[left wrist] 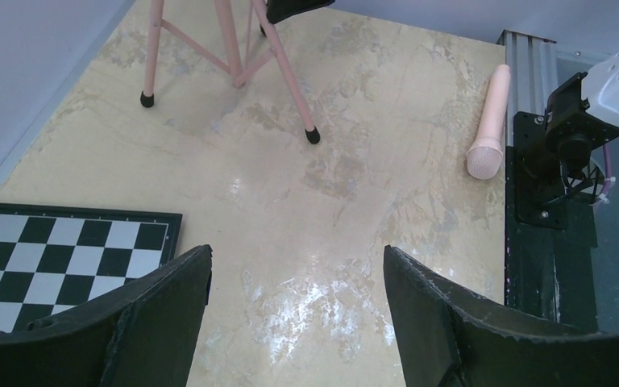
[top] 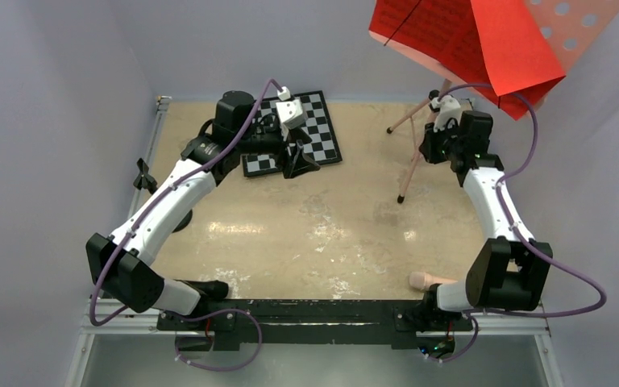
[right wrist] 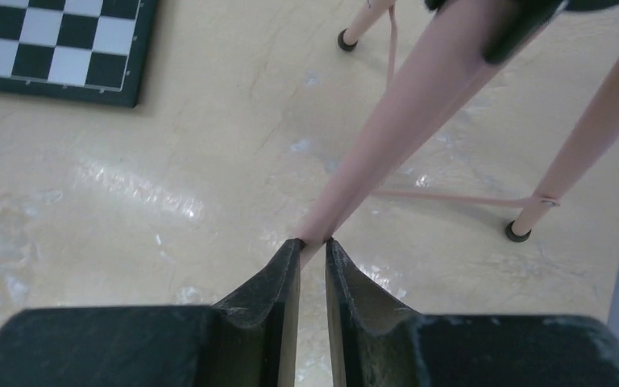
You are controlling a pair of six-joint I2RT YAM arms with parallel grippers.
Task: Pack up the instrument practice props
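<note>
Fingers of the right gripper (right wrist: pixel 313 246) were pinched together on one thin pink leg of the music stand (top: pixel 574 32), below its perforated desk, which carried the red sheets (top: pixel 459 36). The left gripper (left wrist: pixel 298 266) hung with jaws wide apart and nothing between them, well left of the stand, over the chessboard (top: pixel 326 133). The peach tube (left wrist: pixel 490 121) lay flat on the table (top: pixel 330 234), well in front of the stand's feet.

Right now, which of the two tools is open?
The left tool, beside the chessboard: its jaws stand wide apart with nothing between. The right tool is pinched on a tube of the pink music stand.
</note>
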